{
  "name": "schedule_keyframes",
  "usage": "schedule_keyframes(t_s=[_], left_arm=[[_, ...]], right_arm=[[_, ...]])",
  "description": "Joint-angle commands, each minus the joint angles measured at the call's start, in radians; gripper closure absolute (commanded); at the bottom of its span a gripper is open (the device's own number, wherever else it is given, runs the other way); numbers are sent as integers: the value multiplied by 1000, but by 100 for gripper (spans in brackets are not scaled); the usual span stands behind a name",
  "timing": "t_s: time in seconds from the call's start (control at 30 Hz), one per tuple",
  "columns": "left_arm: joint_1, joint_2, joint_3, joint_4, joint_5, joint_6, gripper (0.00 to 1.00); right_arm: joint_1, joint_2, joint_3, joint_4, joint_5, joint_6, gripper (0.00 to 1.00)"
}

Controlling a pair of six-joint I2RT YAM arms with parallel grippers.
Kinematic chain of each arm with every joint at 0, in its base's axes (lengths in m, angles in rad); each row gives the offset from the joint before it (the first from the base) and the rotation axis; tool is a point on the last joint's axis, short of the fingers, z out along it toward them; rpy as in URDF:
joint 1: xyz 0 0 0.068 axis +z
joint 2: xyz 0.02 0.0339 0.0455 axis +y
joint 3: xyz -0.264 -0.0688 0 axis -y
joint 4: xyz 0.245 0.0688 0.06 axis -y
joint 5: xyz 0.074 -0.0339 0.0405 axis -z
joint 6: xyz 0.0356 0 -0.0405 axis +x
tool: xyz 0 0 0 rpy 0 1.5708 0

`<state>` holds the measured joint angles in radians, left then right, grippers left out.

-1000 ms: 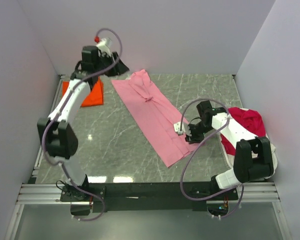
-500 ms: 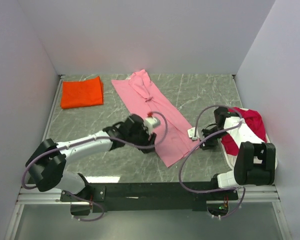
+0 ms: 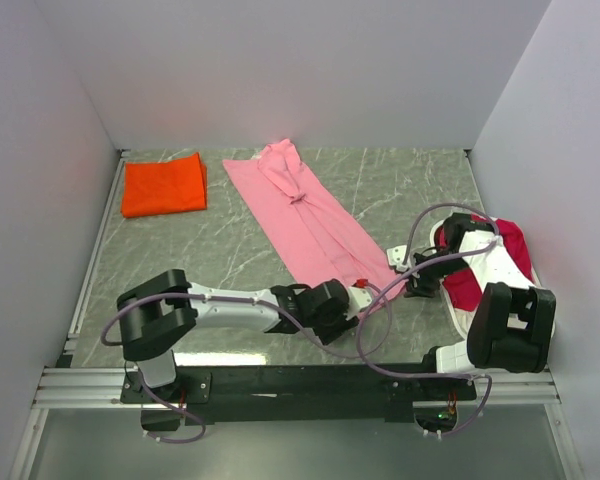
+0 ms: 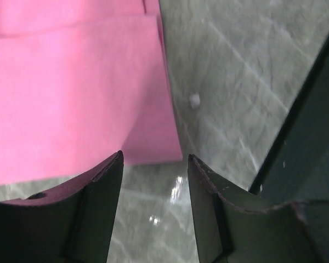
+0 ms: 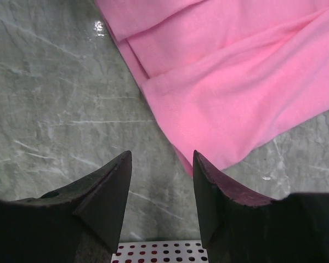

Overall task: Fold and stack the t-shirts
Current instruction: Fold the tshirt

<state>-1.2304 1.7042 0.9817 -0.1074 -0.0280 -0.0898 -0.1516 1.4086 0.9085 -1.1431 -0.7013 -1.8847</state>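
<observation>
Pink t-shirt (image 3: 305, 215) strip, left end effector (image 4: 153, 159) and right end effector (image 5: 162, 156) both spread apart at its hem, likely for folding.

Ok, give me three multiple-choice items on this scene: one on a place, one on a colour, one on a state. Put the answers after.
1. Where does the orange folded t-shirt lie?
A. At the far left corner of the table
B. Under the right arm
C. On top of another shirt

2. What colour is the long t-shirt laid out in the middle?
A. Cream
B. Pink
C. Blue

3. In what state is the left gripper?
A. Shut on a shirt
B. Open, holding nothing
C. Out of every view

Answers:
1. A: the top view shows it alone in that corner.
2. B: it is pink in all three views.
3. B: the left wrist view shows its fingers apart with nothing gripped between them.
</observation>
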Motion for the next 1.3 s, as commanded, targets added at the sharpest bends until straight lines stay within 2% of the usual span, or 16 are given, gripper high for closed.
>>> schedule_keyframes(t_s=[0.0, 0.17, 0.37, 0.47, 0.5, 0.6, 0.73, 0.97, 1.1, 1.27], left_arm=[[-29, 44, 71, 46, -101, 32, 44], [-63, 104, 106, 58, -122, 16, 44], [-86, 207, 172, -27, -280, -22, 46], [-89, 210, 161, -54, -329, -34, 57], [-89, 210, 158, -66, -335, -44, 69], [-90, 192, 140, -115, -339, -89, 86], [-96, 143, 97, -182, -305, -175, 93], [-115, 52, 35, -285, -253, -338, 99], [-118, 3, -37, -275, -221, -389, 99], [-126, -46, -93, -245, -193, -422, 99]], right_arm=[[-28, -11, 46, -56, -64, -42, 44], [-51, -5, 46, -61, -69, -45, 44], [-55, -3, 38, -66, -75, -50, 44], [-57, -3, 36, -75, -72, -57, 44], [-57, -3, 35, -75, -70, -62, 44], [-57, -14, 29, -78, -66, -68, 44], [-57, -25, 24, -80, -66, -77, 44], [-55, -40, -23, -69, -27, -113, 43], [-45, -80, -92, -53, 6, -191, 40], [15, -141, -177, 0, 22, -188, 38]])
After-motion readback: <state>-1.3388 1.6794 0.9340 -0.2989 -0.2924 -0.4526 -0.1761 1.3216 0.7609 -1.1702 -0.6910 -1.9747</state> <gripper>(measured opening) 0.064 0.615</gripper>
